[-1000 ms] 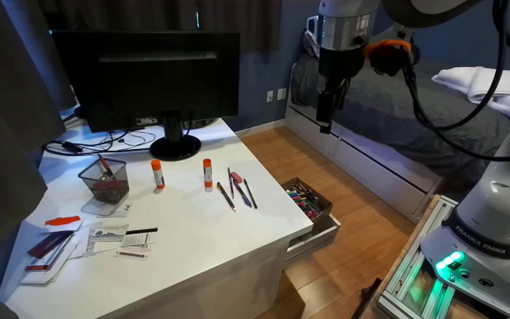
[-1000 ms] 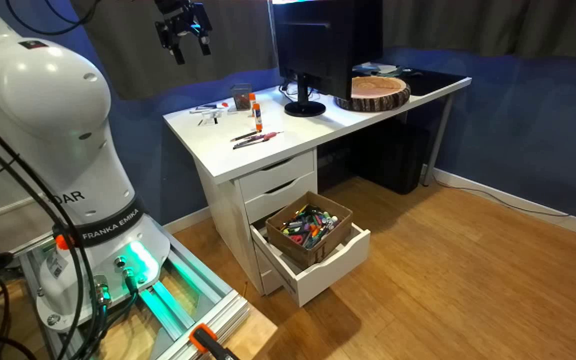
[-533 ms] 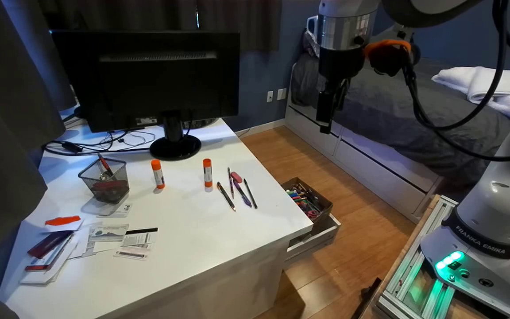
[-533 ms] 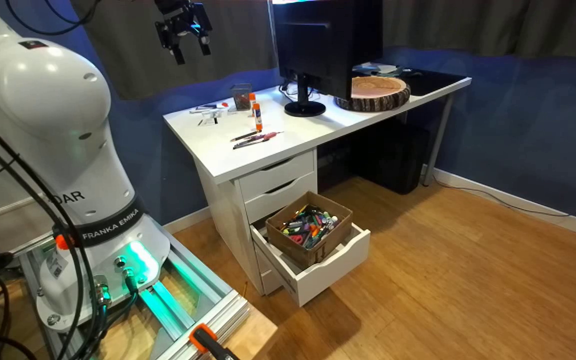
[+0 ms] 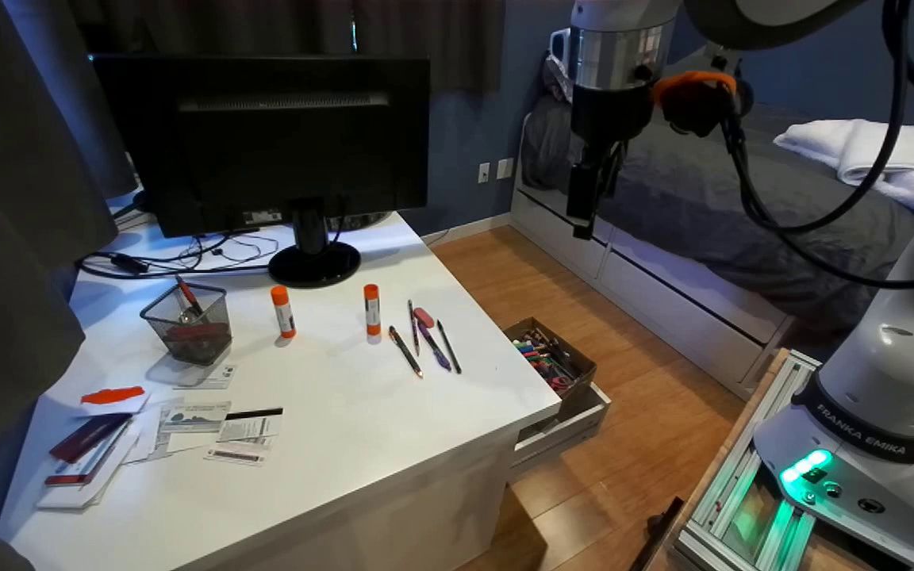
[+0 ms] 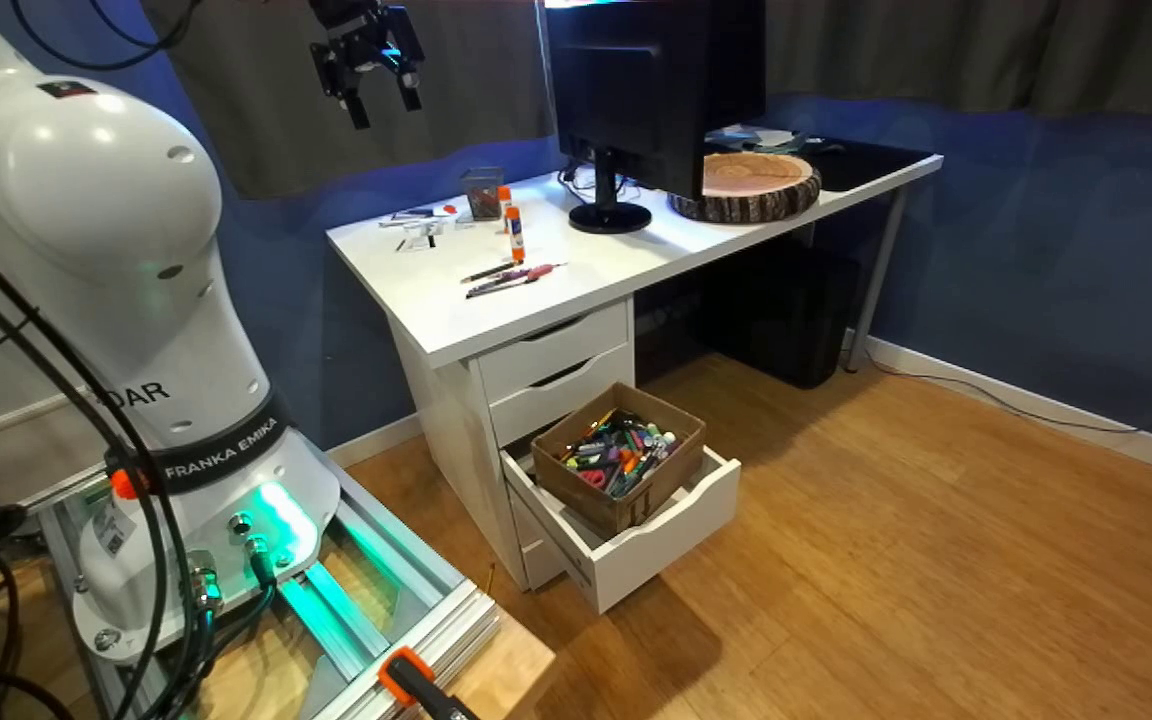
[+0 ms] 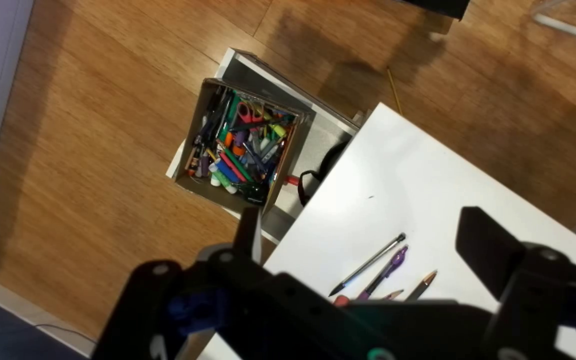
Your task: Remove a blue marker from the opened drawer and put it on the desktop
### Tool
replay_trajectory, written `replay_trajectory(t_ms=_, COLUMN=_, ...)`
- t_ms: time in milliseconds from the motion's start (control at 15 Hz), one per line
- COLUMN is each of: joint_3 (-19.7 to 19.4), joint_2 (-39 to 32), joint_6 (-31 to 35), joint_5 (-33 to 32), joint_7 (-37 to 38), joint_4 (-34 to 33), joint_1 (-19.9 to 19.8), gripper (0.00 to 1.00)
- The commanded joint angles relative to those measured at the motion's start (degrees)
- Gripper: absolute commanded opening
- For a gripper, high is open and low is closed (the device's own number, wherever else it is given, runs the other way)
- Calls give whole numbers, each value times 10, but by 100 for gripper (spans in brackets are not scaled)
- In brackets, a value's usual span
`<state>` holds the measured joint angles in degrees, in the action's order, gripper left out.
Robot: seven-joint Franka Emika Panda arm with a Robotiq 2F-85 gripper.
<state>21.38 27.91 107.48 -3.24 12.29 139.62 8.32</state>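
Note:
The open drawer (image 6: pixel 671 545) holds a cardboard box (image 6: pixel 576 492) full of pens and markers. In the wrist view, a blue marker-like stick (image 7: pixel 226 171) lies in the box (image 7: pixel 202 188), beside a pink and a green one, partly covered. In the exterior views I cannot pick it out of the pile. The white desktop (image 5: pixel 330 420) is above the drawer; it also shows in the wrist view (image 7: pixel 398 170). My gripper (image 7: pixel 362 217) is open and empty, high above the desk. It also shows in an exterior view (image 6: pixel 385 108), fingers apart and pointing down.
Several pens (image 5: pixel 425 341), two glue sticks (image 5: pixel 372 309) (image 5: pixel 283 312), a mesh cup (image 5: pixel 195 333), cards (image 5: pixel 247 428) and a monitor (image 5: pixel 266 143) stand or lie on the desk. A wood slab (image 6: pixel 751 180) is behind the monitor. A black item (image 7: pixel 330 159) lies in the drawer by the desk edge.

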Motion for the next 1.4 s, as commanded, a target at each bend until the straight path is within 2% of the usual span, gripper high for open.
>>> replay_trajectory(t_ms=0, joint_3=-15, joint_2=-4, joint_6=-1, joint_5=-8, joint_7=7, joint_4=-1, joint_1=18, gripper=100)
replay_trajectory(t_ms=400, joint_3=-15, joint_2=-4, joint_6=-1, joint_5=-8, joint_7=7, joint_4=-1, joint_1=18, gripper=100)
replay_trajectory(t_ms=533, joint_3=-24, joint_2=-14, joint_6=24, joint_5=-17, joint_7=10, joint_4=-6, joint_1=7, gripper=100)
replay_trajectory(t_ms=800, joint_3=-92, joint_2=-37, joint_6=112, joint_5=-8, joint_7=-47, joint_4=7, joint_1=-14, gripper=100)
replay_trajectory(t_ms=1133, joint_3=-183, joint_2=-100, joint_6=219, joint_5=12, joint_7=-173, joint_4=30, joint_1=-33, gripper=100)
replay_trajectory(t_ms=1333, joint_3=-219, joint_2=-141, joint_6=269, joint_5=28, joint_7=-236, joint_4=42, joint_1=-40, gripper=100)
